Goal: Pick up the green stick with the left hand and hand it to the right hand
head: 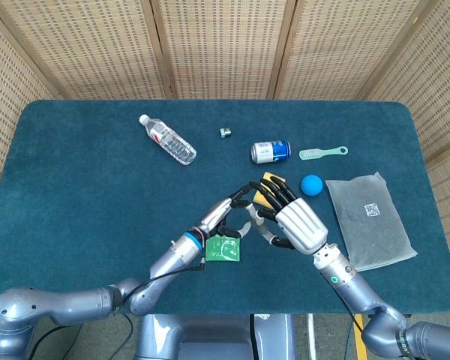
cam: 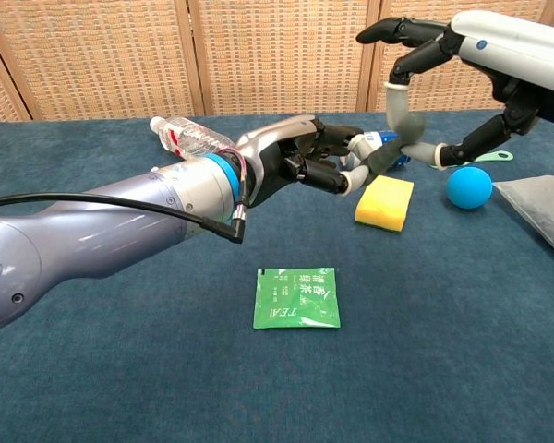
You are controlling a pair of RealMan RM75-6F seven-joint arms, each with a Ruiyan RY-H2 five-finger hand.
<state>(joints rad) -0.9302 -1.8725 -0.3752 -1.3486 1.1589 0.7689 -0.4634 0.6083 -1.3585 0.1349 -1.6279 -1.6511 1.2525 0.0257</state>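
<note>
The green stick (cam: 381, 157), dull grey-green, is held above the table in the fingertips of my left hand (cam: 300, 157), its free end pointing right and slightly up. My right hand (cam: 471, 51) hovers just right of it with fingers spread; the index finger hangs over the stick's free end and the thumb (cam: 431, 151) curves in below it. Whether they touch the stick is unclear. In the head view the left hand (head: 225, 214) and right hand (head: 296, 221) meet mid-table, and the stick is mostly hidden between them.
A green tea packet (cam: 296, 298) lies under the left forearm. A yellow sponge (cam: 385, 202) and blue ball (cam: 468, 186) sit below the hands. Further back are a bottle (head: 167, 139), a can (head: 271, 151) and a green brush (head: 322, 153); a plastic bag (head: 370, 217) lies to the right.
</note>
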